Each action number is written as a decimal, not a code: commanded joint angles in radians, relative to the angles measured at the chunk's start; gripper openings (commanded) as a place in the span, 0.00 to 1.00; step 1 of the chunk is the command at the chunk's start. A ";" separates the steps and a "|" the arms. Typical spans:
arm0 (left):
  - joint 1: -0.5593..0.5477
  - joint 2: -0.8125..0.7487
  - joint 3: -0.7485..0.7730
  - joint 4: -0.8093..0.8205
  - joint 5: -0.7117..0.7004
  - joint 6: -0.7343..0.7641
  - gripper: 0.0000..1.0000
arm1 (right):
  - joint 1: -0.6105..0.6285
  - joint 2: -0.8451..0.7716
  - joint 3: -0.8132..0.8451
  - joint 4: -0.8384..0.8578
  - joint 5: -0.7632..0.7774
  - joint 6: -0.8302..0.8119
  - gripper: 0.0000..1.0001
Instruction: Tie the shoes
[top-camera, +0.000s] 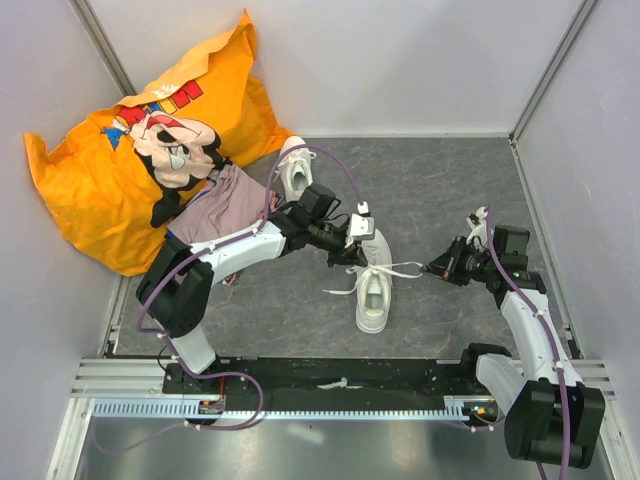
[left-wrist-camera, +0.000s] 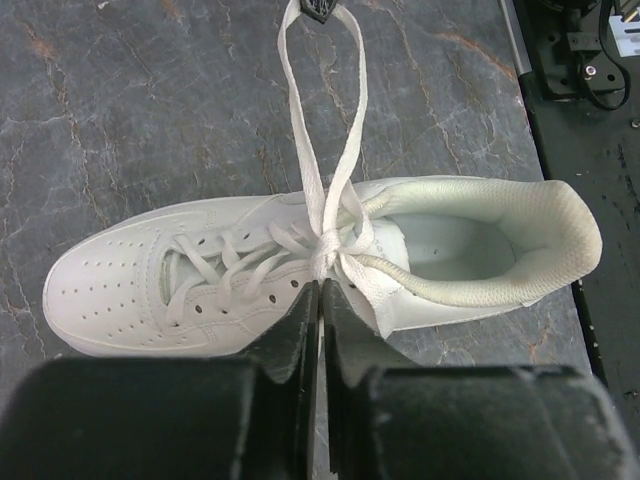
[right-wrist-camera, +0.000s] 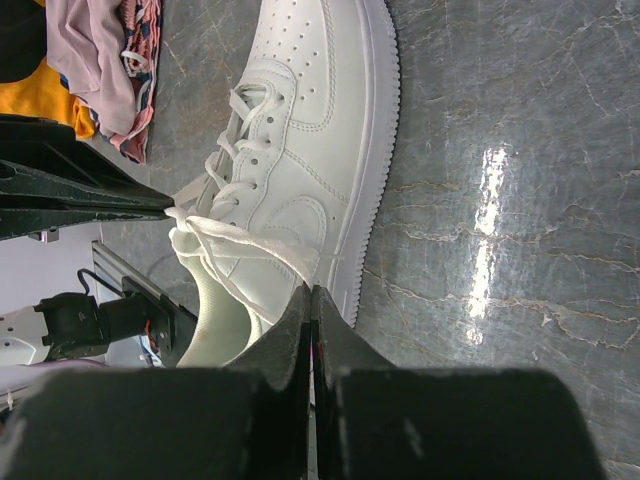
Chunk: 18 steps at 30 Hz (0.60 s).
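Near shoe (top-camera: 372, 300): it sits mid-tabletop between the two arms, heel towards the near edge and toe pointing far. It is upright on its sole.
Look of it: all white, with a perforated toe, a pale padded collar and insole, and flat white laces (left-wrist-camera: 240, 262) threaded to the top eyelets.
Left claw (left-wrist-camera: 321, 292): the jaws are pinched almost together, with only a sliver between them. The tips are on the laces right at the knot (left-wrist-camera: 327, 248), above the tongue.
Right claw (right-wrist-camera: 312, 292): it is closed tight, just right of the shoe. It grips the end of a lace loop (left-wrist-camera: 322, 120) drawn out taut from the knot.
Done so far: the laces appear crossed and cinched at the top, and one loop is formed and held.
Left to do: no finished bow shows. A loose end trails on the tabletop (top-camera: 440, 190) on the left side, so I judge the wrap and second loop remain.
Far shoe (top-camera: 295, 165): it lies well beyond, at the far left beside a pinkish garment (top-camera: 215, 210). Its opening faces up, and I cannot tell how its laces lie; it likely needs tying.
Farthest: an orange cushion (top-camera: 90, 190) is in the far-left corner.
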 joint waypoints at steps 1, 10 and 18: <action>-0.001 0.002 0.040 0.002 0.003 0.029 0.03 | 0.004 -0.010 0.009 0.033 -0.006 -0.010 0.00; 0.040 -0.032 0.017 0.048 -0.023 -0.022 0.02 | 0.003 -0.012 0.009 0.030 0.005 -0.007 0.00; 0.062 -0.037 0.009 0.047 -0.035 -0.031 0.02 | 0.003 -0.015 0.010 0.025 0.020 -0.007 0.00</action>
